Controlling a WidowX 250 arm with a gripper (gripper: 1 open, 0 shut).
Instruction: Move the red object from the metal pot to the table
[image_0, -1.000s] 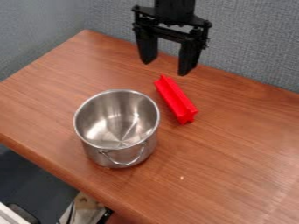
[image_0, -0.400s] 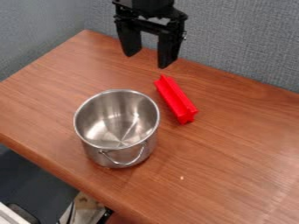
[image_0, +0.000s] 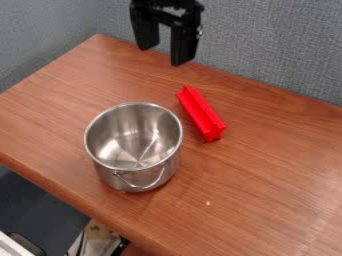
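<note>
The fingers of the gripper (image_0: 166, 30) are spread apart with nothing between them, above the far side of the reddish-brown wooden table (image_0: 254, 190), which has rounded edges; grey partition walls (image_0: 274, 40) stand behind and at the left, and the red object (image_0: 202, 113) lies on the tabletop, below the fingers in the view and beside the metal pot (image_0: 134, 145)

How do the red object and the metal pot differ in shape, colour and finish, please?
The red object is a long, narrow block lying flat, while the metal pot is round and stands upright. The red object is plain bright red; the metal pot is shiny silver. Both rest on the wooden table.
</note>
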